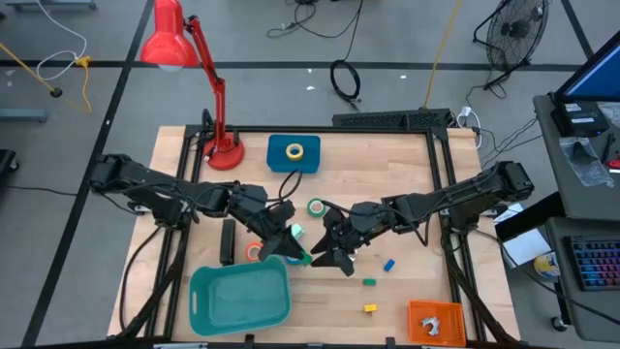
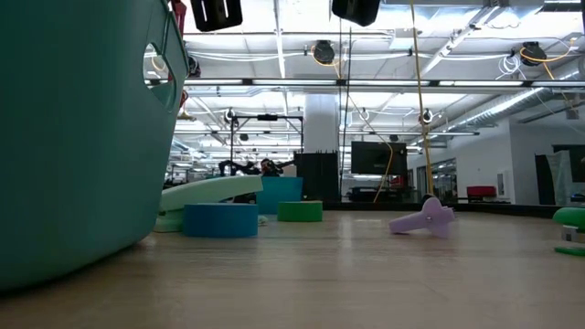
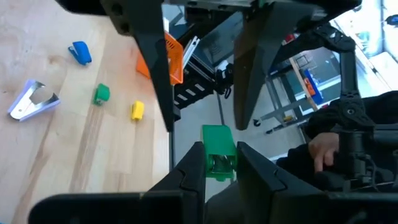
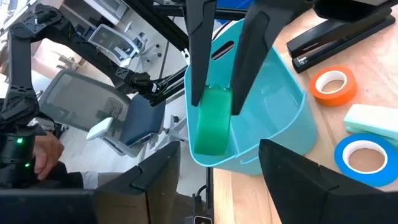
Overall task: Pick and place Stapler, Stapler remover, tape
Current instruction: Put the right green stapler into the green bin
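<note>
Stapler [image 1: 228, 240] lies flat just beside the basket [image 1: 197, 291]. L gripper [image 1: 289, 250] pinches a small green object right at the basket's rim; let go off-centre, it prob. drops outside. R gripper [image 1: 327, 254], half open & empty, sits v. close, so fingers could clash. Free room lies to the right.
</note>
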Controlling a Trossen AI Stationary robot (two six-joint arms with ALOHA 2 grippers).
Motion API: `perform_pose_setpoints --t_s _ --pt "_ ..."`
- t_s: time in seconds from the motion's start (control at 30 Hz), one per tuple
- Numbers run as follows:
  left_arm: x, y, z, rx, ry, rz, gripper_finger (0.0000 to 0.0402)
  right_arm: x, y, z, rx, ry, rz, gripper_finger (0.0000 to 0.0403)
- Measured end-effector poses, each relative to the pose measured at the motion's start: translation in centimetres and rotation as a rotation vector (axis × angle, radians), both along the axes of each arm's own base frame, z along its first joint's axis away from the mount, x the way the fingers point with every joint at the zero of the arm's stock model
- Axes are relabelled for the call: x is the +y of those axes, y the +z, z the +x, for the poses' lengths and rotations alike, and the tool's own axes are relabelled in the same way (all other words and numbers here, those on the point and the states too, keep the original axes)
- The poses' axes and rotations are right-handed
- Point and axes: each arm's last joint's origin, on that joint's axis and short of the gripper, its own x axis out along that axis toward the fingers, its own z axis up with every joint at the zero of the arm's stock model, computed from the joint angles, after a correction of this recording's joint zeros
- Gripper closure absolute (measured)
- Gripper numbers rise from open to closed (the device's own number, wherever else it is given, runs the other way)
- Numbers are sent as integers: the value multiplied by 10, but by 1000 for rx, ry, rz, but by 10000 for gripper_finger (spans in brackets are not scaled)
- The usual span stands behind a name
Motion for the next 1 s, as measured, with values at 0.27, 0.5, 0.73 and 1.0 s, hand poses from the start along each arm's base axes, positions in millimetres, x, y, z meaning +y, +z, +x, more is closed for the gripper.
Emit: perform_pose_setpoints --t_s 0.27,0.5,0.73,1.0 --pt "8 2 2 -27 17 1 341 -1 0 0 -3 -24 -9 196" --pt "10 2 2 -28 7 -1 341 -1 0 1 -2 -27 -9 207" --pt "10 2 2 -25 -3 3 341 -3 0 1 6 -39 3 240" --pt "10 1 2 -24 -1 3 341 -3 0 1 3 -37 7 313"
